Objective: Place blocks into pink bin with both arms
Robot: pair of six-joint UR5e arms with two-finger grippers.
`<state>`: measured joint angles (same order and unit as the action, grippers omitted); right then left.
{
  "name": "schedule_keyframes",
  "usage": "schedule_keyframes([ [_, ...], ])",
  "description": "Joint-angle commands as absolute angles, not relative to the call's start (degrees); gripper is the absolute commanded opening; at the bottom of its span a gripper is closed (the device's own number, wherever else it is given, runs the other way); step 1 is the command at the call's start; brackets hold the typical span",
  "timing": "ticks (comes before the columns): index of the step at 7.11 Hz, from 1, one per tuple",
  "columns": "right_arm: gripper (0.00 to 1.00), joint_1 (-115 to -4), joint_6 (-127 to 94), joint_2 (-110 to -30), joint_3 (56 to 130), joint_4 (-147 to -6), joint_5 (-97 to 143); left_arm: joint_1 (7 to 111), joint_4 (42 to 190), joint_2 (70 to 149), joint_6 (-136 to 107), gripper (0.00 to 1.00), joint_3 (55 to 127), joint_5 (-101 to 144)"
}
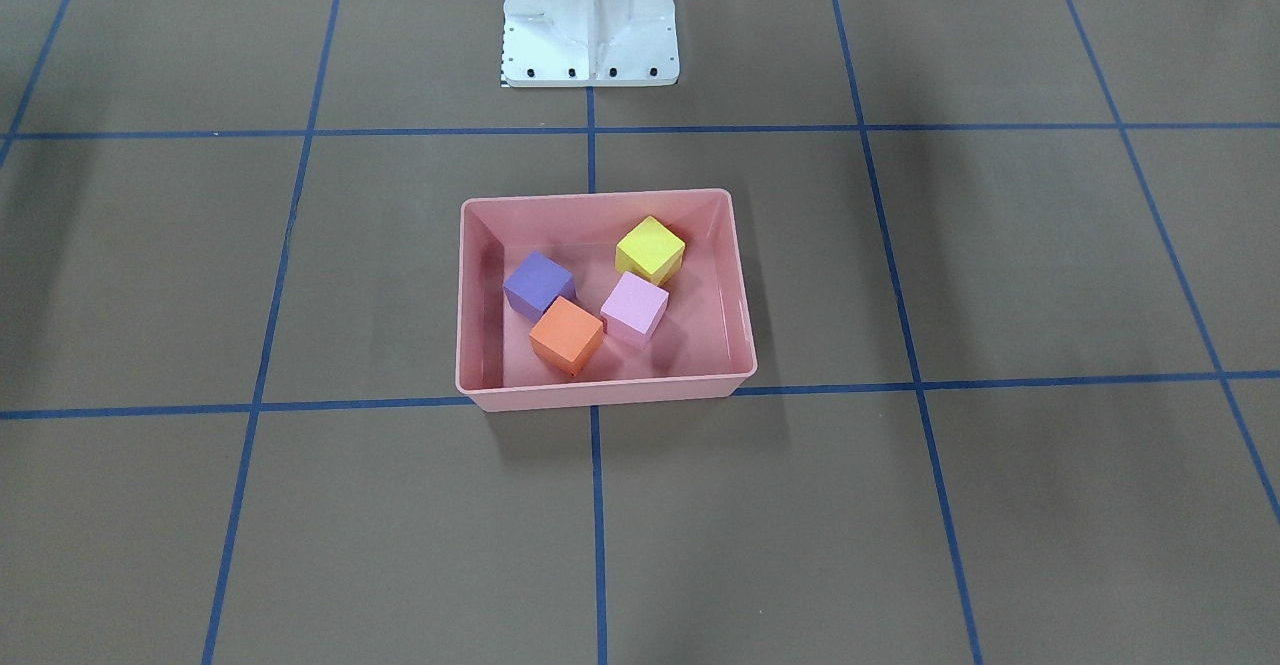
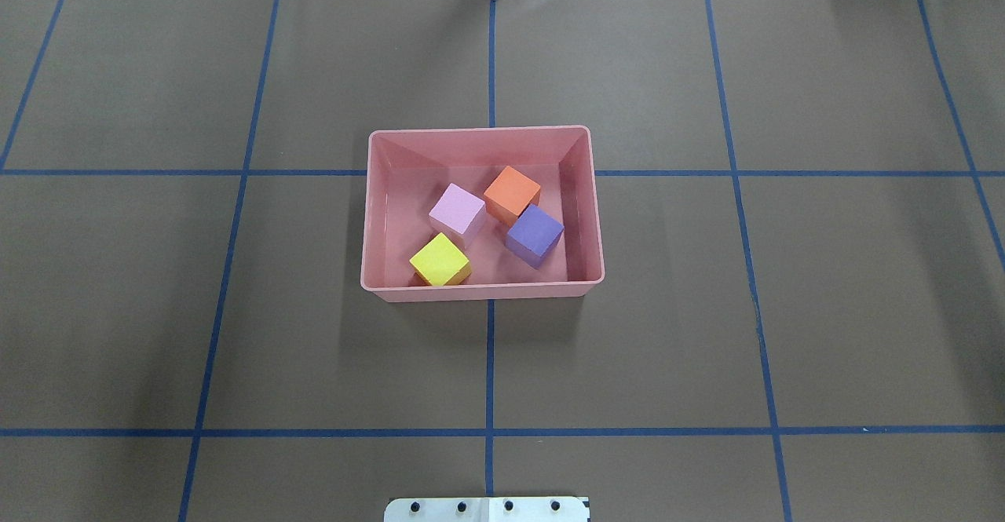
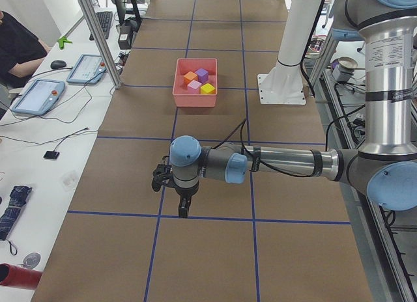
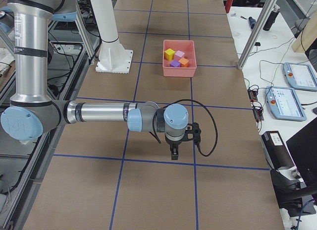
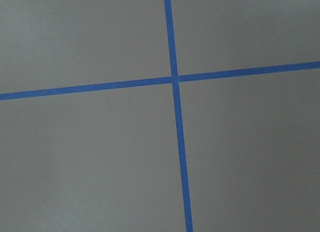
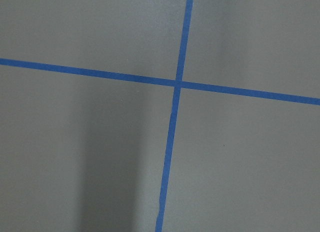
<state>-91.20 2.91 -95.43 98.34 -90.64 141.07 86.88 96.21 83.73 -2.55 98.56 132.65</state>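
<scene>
The pink bin (image 1: 600,394) (image 2: 479,290) sits at the table's middle. All the blocks lie inside it: orange (image 1: 567,335) (image 2: 512,192), yellow (image 1: 650,249) (image 2: 440,261), dark purple (image 1: 537,283) (image 2: 535,233) and pale pink (image 1: 635,307) (image 2: 457,209). My left gripper (image 3: 183,208) shows only in the exterior left view, pointing down over a tape line far from the bin (image 3: 195,99). My right gripper (image 4: 174,153) shows only in the exterior right view, likewise far from the bin (image 4: 179,71). I cannot tell whether either is open or shut. Both wrist views show only brown table and blue tape.
The white pedestal base (image 1: 590,15) (image 2: 487,509) stands behind the bin on my side. Blue tape lines grid the brown table. Side benches hold tablets (image 3: 38,95) (image 4: 298,75) and cables; a person (image 3: 14,45) sits at one.
</scene>
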Motion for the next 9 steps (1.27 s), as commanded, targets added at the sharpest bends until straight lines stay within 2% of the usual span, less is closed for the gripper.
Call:
schedule_keyframes([
  [1,1.0,-91.2,2.1,-96.4,99.5,-90.1,142.2,87.0,96.3,83.6,-2.5,1.0,98.5,132.6],
  [3,1.0,-91.2,2.0,-96.3,101.5,-90.1,139.8,88.2,96.6,83.6,-2.5,1.0,98.6,132.2],
  [9,1.0,-91.1,2.0,-95.8,100.5,-90.1,139.8,88.2,96.6,83.7,-2.5,1.0,98.1,132.2],
])
